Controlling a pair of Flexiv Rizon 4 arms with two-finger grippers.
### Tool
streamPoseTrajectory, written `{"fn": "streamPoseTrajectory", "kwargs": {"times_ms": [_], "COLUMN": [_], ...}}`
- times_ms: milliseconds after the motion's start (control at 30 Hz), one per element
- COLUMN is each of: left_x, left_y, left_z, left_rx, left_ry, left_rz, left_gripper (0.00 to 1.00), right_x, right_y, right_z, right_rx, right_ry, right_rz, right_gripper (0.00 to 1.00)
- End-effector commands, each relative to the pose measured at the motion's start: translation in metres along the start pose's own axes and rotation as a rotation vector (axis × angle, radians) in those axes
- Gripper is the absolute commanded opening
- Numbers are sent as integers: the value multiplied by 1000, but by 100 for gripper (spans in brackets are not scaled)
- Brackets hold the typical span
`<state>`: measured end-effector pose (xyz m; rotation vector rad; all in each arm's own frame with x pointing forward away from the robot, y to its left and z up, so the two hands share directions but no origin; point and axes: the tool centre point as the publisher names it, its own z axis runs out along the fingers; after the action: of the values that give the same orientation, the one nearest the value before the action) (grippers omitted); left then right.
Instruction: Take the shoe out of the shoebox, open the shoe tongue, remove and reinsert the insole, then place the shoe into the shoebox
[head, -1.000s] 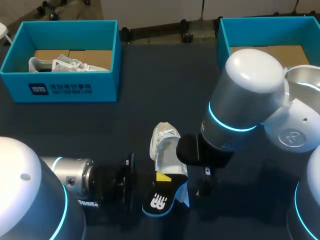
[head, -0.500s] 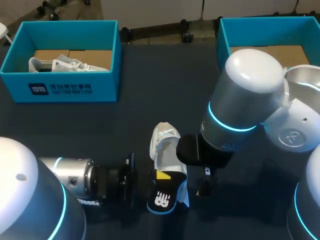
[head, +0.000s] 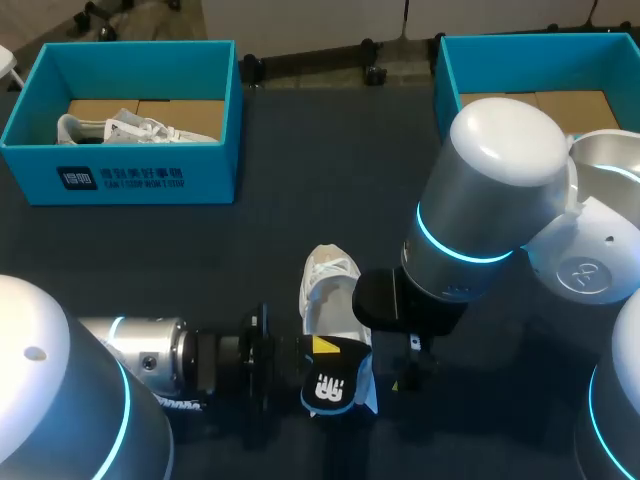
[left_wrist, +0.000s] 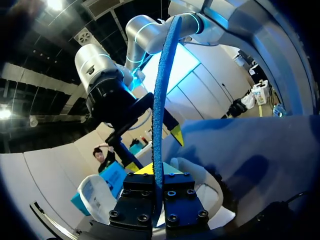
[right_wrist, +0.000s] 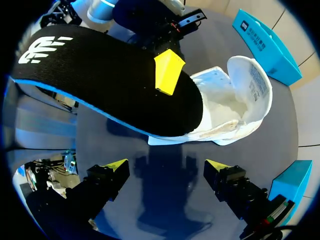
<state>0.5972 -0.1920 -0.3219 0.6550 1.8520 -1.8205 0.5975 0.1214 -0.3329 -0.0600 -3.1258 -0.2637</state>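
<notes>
A white shoe (head: 328, 285) (right_wrist: 235, 107) lies on the dark table (head: 280, 220), also visible ahead of my right gripper. My left gripper (head: 322, 352) is shut on a black insole (head: 335, 385) with a blue edge, held above the table. In the left wrist view the insole (left_wrist: 160, 100) stands edge-on between the fingers of that gripper (left_wrist: 157, 182). In the right wrist view the insole (right_wrist: 100, 85) reaches with one end over the shoe's opening. My right gripper (right_wrist: 165, 167) hangs open just beside the shoe and holds nothing.
A teal shoebox (head: 120, 180) at the back left holds another white shoe (head: 130, 128). A second teal shoebox (head: 450, 70) stands at the back right, partly hidden by my right arm (head: 490, 200).
My left gripper has carried the insole to the right, closer to the shoe. The right arm and the shoe have kept still.
</notes>
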Motion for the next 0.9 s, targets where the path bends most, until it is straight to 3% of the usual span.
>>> {"fn": "streamPoseTrajectory", "kwargs": {"times_ms": [33,567,900], "left_x": [1,-5,-7], "left_y": [7,35,36], "left_z": [5,8,5], "left_rx": [-6,-98,-121], "left_ry": [-3,-6,12], "left_rz": [6,9,8], "left_gripper": [0,0,0], "right_x": [0,0,0], "right_y": [0,0,0], "right_z": [2,2,2], "right_rx": [-1,-1,-1], "right_ry": [-1,-1,-1], "right_rz": [1,1,1], "right_gripper": [100,100,100]}}
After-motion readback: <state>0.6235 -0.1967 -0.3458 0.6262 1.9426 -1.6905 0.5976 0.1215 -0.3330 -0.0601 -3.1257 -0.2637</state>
